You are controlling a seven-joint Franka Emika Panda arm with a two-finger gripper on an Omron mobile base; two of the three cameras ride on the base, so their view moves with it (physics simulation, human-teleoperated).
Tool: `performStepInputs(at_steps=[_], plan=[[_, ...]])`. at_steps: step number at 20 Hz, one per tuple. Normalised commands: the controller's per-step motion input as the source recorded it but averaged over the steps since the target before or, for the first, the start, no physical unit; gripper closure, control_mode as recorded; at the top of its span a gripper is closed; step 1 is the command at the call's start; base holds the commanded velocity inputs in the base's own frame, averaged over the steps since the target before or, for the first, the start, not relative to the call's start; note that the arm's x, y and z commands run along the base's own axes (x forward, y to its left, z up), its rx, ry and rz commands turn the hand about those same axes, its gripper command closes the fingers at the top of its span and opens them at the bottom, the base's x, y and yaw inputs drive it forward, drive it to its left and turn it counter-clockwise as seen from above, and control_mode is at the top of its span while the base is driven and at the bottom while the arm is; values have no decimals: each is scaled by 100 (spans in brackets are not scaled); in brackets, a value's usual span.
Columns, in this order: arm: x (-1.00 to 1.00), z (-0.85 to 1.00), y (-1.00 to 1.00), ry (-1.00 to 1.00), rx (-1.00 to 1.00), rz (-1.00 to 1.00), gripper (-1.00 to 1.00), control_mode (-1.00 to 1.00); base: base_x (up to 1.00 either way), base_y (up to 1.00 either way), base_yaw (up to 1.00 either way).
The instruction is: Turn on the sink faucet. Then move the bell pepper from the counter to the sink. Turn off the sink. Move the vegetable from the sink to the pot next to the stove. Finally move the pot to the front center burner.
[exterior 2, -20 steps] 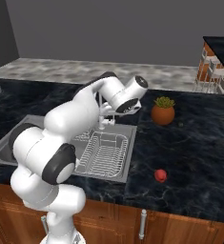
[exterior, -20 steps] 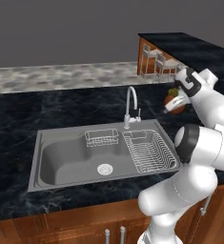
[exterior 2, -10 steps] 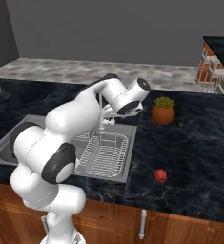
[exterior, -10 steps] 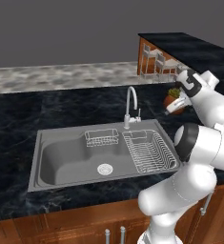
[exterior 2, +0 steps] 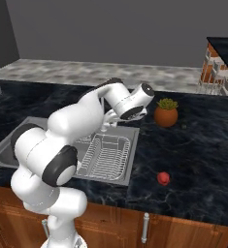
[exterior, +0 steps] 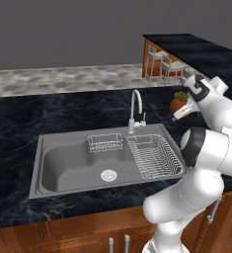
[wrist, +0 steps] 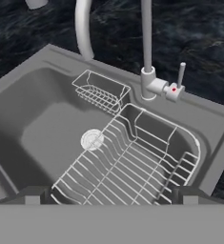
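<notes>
from my seat i see the pincer (wrist: 111, 198) with its two tips spread wide apart and nothing between them, hanging above the sink (wrist: 32, 114) and looking down into it. in the hand view the faucet (wrist: 147, 52) rises at about 1 o'clock of the basin, its small lever (wrist: 180, 76) upright just beside the base, and the spout arches over at 11 o'clock. the wire dish rack (wrist: 132, 162) fills the basin half nearest the tips, with a small wire caddy (wrist: 101, 90) hooked on the wall at 12 o'clock and the drain (wrist: 92, 139) in the open half. in the right base view the red bell pepper (exterior 2: 163, 178) lies on the dark tabletop (exterior 2: 193, 160), at roughly 4 o'clock from the sink and well apart from it. a potted plant (exterior 2: 166, 112) stands behind it on the same tabletop, at 12 o'clock of the pepper. i see no water running from the spout.
</notes>
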Motion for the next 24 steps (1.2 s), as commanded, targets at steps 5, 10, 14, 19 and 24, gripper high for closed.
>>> performStepInputs(at_steps=[5, 10, 14, 19, 24], plan=[[0, -16, -10, -1, 0, 0, -100, -100, 0, 0, 0], [0, -12, -6, 0, 0, 0, -100, -100, 0, 0, 0], [0, -11, -11, -5, 0, 0, -100, -100, 0, 0, 0], [13, -12, -1, 0, -1, 0, -100, -100, 0, 0, 0], [45, -31, 0, -6, 1, 8, -100, -100, 0, 0, 0]])
